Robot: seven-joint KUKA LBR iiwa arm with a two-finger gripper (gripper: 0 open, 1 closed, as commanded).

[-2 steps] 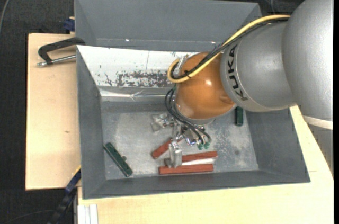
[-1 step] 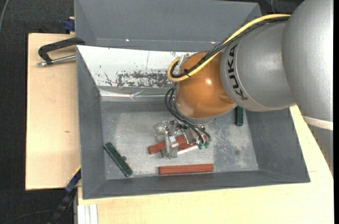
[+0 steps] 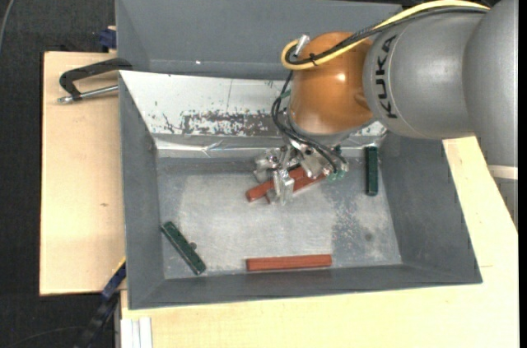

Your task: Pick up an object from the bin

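A small red stick (image 3: 262,192) near the back middle of the bin (image 3: 140,198) seems to be pinched by the gripper (image 3: 284,182), though the grip is partly hidden. If it is held off its middle, it could be tipped and dropped.

We see the gripper (image 3: 285,178) partly tucked under the arm's orange cover (image 3: 325,95), and it covers the middle of 1 red bar (image 3: 257,192) lying mid-bin. The arm (image 3: 445,75) hides the back right corner of the bin (image 3: 138,190) and runs off the right edge.
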